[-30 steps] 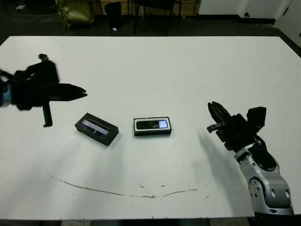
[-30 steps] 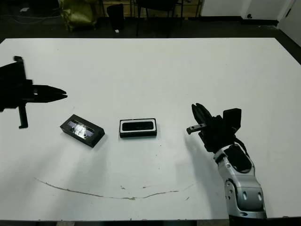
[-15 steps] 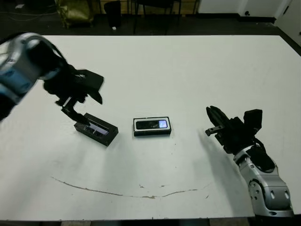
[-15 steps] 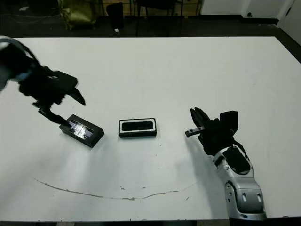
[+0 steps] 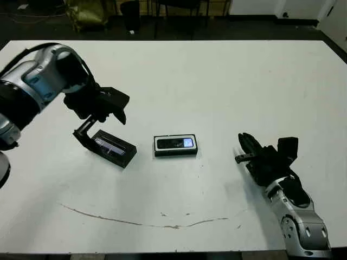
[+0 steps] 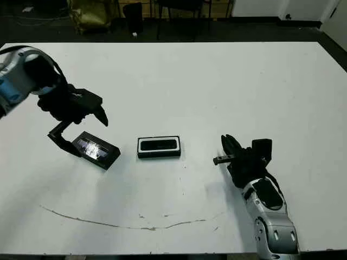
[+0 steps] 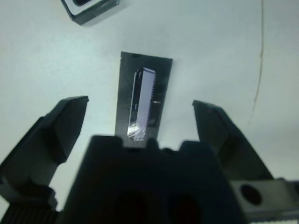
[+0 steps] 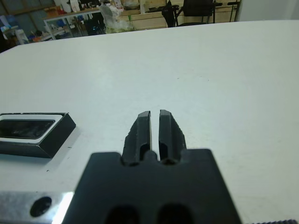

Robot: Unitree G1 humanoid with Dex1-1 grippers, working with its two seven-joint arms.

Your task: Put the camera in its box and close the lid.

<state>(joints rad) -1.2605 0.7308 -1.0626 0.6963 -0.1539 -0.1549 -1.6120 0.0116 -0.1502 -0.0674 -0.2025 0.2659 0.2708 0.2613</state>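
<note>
The camera (image 5: pixel 175 143) already lies in the box (image 5: pixel 175 152), mid-table. The lid (image 5: pixel 111 148) lies left of it, not on yet. The left gripper (image 7: pixel 140 119) is wide open over the lid; the right gripper (image 8: pixel 154 128) is pinched closed, empty.

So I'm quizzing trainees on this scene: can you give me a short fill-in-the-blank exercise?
1. The slim black bar camera lies inside the white-lined black ____.
2. The left hand hangs over the flat black windowed lid with its fingers ____.
3. The right hand has its fingers ____ and holds nothing.

Missing words: box; open; shut
</note>
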